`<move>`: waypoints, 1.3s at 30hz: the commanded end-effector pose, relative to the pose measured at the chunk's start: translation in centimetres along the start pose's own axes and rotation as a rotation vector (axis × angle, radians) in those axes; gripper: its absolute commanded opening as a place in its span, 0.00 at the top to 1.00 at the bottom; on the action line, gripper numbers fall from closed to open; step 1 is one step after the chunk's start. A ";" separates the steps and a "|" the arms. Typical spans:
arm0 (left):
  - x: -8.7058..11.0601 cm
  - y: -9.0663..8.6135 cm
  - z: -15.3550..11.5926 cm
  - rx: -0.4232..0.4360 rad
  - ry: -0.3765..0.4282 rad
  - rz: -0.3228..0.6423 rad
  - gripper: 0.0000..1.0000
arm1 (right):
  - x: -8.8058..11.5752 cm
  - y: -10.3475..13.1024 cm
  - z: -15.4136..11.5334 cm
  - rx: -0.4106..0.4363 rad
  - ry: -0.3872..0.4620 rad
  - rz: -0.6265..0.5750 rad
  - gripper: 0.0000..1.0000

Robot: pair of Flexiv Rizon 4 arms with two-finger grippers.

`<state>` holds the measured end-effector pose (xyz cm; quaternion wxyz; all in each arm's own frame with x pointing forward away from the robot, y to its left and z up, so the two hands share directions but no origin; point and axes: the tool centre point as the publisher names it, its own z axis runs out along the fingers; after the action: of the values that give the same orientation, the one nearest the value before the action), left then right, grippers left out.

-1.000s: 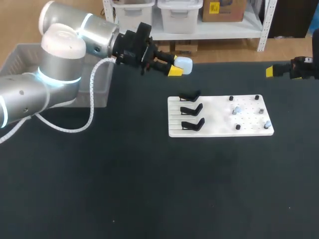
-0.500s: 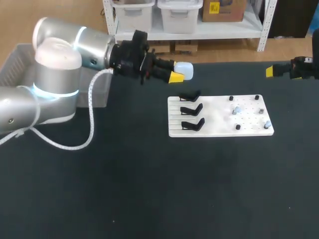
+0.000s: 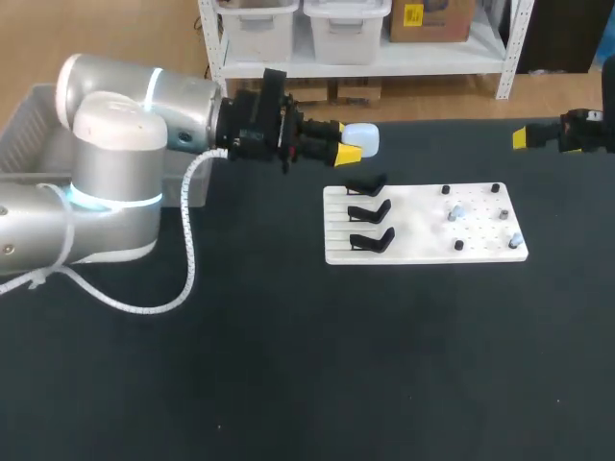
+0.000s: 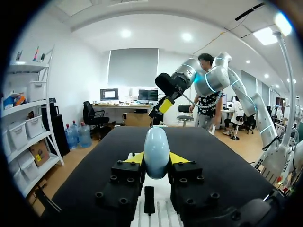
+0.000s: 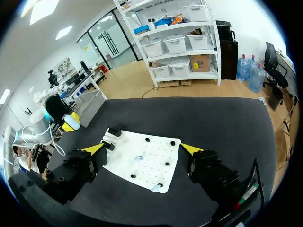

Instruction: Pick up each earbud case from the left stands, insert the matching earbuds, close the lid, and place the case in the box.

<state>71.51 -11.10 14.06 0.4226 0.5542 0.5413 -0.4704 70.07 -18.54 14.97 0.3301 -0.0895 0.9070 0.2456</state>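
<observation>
- While the left gripper (image 3: 348,146) is clamped on the pale blue earbud case (image 3: 361,138), it holds it in the air near the table's (image 3: 288,384) far edge, just off the far-left corner of the white board (image 3: 423,226).
- Seen from the left wrist, the two yellow tips pinch the case (image 4: 156,152) from both sides at its waist, and most of the rounded shell sticks out ahead of them. No gap shows at the lid.
- All three black stands (image 3: 370,211) along the board's left edge are empty. Small pale earbuds (image 3: 456,213) sit among the pegs on its right half.
- The right gripper (image 3: 524,137) hangs at the table's far right edge with its fingers spread and nothing in them. It is well apart from the case.
- Slipping looks like the main risk, because a smooth, egg-like shell held by so little could twist or squirt out on a quick swing.
- A drop here would land on or against the board's left end with the stands, not in the grey box (image 3: 34,120) at the far-left corner.
- A low pass over the board could also clip the stands.
- Compared with a second ago, the left gripper has moved a little towards the right along the far edge and now points more level. The arm's elbow has swung round behind it.
- The right gripper, board and earbuds are where they were.
</observation>
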 end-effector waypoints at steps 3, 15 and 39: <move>0.1 -0.2 0.1 -0.069 -0.004 0.008 1.00 | 0.0 0.0 0.0 0.000 0.000 0.000 0.00; 0.3 0.0 0.1 -0.014 -0.005 0.019 1.00 | 0.0 0.0 0.0 0.000 0.000 0.000 0.00; 0.0 0.0 0.3 0.040 0.012 0.037 1.00 | 0.7 4.0 -0.2 -0.033 0.005 -0.086 0.00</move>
<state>71.39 -11.33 13.98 0.4183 0.5743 0.5239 -0.4698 69.14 -16.09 15.69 0.3332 -0.1338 0.9008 0.2441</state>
